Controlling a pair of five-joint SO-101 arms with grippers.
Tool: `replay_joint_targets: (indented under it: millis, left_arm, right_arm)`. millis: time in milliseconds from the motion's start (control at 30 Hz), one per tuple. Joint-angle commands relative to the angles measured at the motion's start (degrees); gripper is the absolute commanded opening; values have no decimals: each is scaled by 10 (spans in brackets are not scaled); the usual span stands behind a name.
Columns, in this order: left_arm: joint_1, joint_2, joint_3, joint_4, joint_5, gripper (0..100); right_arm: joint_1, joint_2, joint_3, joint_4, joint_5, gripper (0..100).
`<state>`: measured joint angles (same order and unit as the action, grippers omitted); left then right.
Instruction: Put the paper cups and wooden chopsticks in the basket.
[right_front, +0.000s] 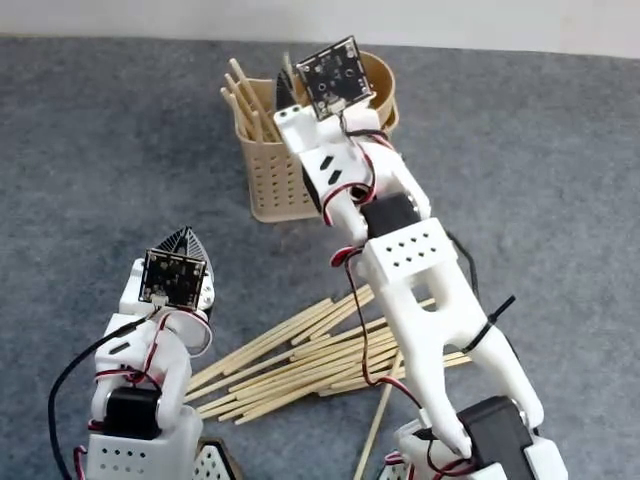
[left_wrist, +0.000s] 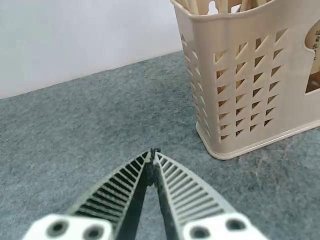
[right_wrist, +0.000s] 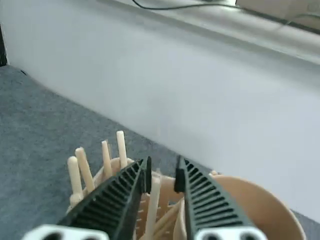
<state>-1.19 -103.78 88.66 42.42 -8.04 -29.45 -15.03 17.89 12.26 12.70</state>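
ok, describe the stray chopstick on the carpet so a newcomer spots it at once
Start at the beige slotted basket toward the far side of the grey carpet; nearer the arms lies a fanned pile of wooden chopsticks. The stray chopstick sits at that pile's end by the base of the right arm, alone and angled across the others.

A grey, felt-like mat (right_front: 110, 140) is laid across the whole work area and is seen in all three views. Along its far edge it is met by a plain pale wall (left_wrist: 75, 40), which is shown in the high view as a light strip at the top. In the right wrist view a whitish ledge (right_wrist: 260, 30) is seen above the wall, and a dark cable (right_wrist: 160, 6) is laid along it. A beige object (right_wrist: 285, 7) is cut off at the corner. Everything is lit softly and evenly.
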Motion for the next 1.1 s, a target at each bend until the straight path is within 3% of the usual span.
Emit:
replay_joint_targets:
  millis: [0, 333, 867, 1067]
  left_arm:
    - [0, -4, -6, -11, -2, 11]
    - [0, -4, -6, -11, -2, 11]
    - [0, -4, -6, -11, -2, 11]
    - [0, -4, -6, -11, -2, 11]
  right_arm:
    - [6, -12, -14, 38, 2, 105]
    - [6, -114, -7, 64, 2, 105]
    - [9, -297, -1, 414, -1, 108]
    - [69, -305, -1, 495, -147, 108]
